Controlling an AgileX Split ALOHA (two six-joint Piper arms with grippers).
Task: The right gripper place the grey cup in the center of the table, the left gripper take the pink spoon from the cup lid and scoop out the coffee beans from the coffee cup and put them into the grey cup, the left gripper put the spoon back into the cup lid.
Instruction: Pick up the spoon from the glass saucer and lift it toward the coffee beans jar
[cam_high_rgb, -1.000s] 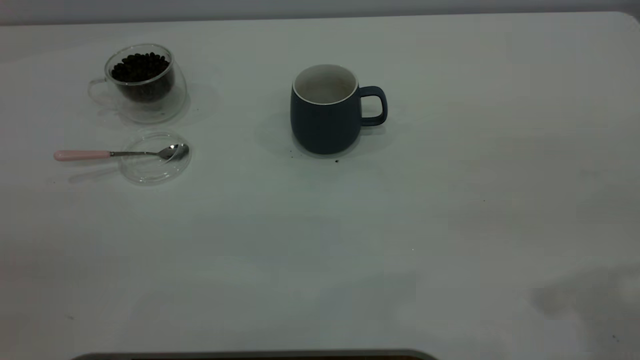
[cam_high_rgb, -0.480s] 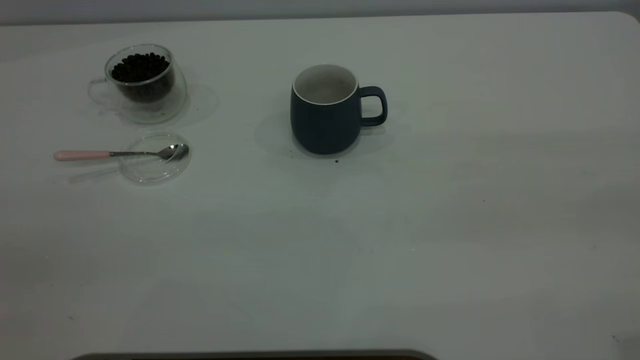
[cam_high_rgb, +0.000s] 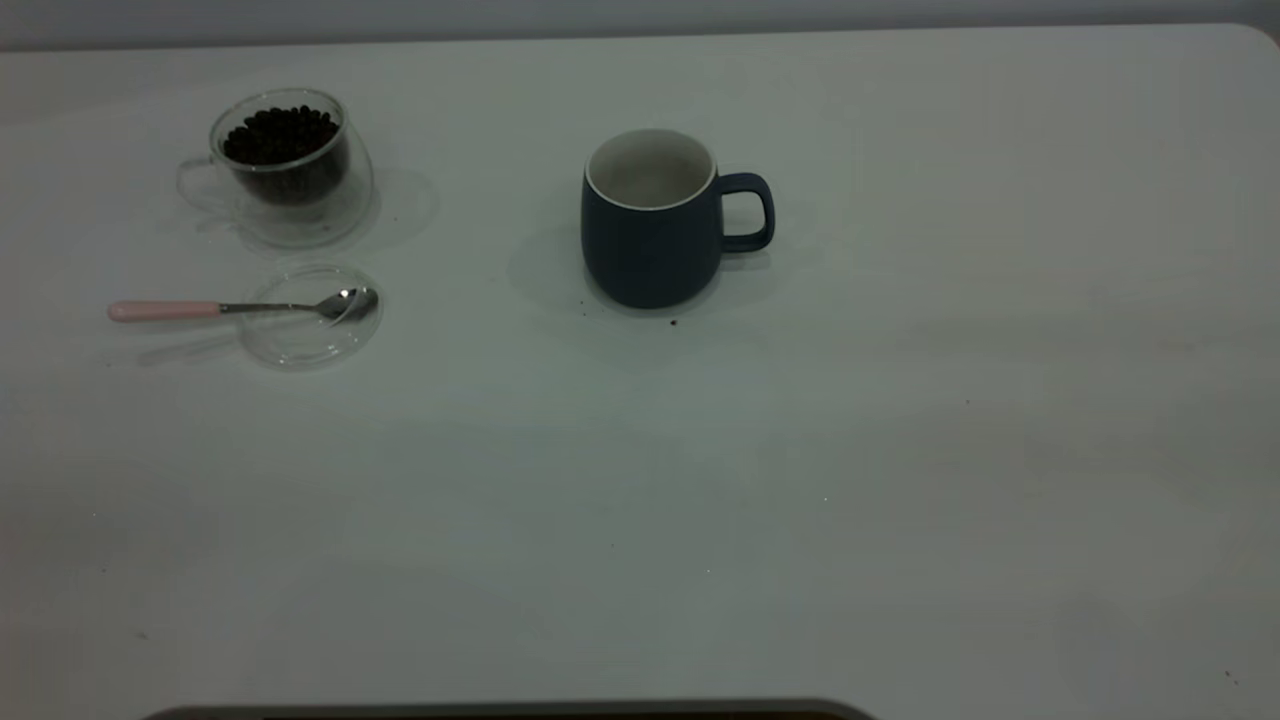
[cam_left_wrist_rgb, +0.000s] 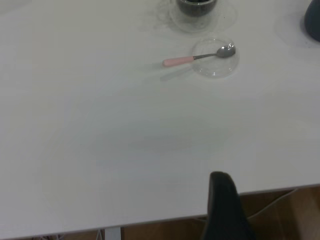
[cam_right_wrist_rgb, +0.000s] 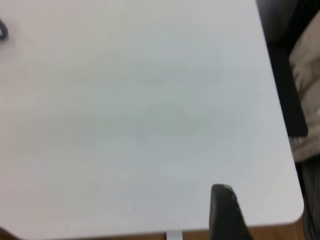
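The grey cup (cam_high_rgb: 650, 230) stands upright near the middle of the table (cam_high_rgb: 900, 450), handle to the right, its inside bare. The coffee cup (cam_high_rgb: 285, 165), holding coffee beans (cam_high_rgb: 280, 133), stands at the far left. In front of it lies the cup lid (cam_high_rgb: 308, 318) with the pink spoon (cam_high_rgb: 230, 308) resting across it, handle pointing left. Neither gripper shows in the exterior view. In the left wrist view, the left gripper (cam_left_wrist_rgb: 225, 205) hangs over the table's near edge, far from the spoon (cam_left_wrist_rgb: 200, 57) and lid (cam_left_wrist_rgb: 216, 60). The right gripper (cam_right_wrist_rgb: 225, 212) is over the table's near right corner.
A few dark specks (cam_high_rgb: 672, 322) lie on the table by the grey cup's base. A dark rounded edge (cam_high_rgb: 500, 712) runs along the bottom of the exterior view. The right wrist view shows the table's rounded corner (cam_right_wrist_rgb: 295, 212) with dark clutter beyond it.
A faint shadow on the table's near right has faded away. The cups, lid and spoon have not moved.
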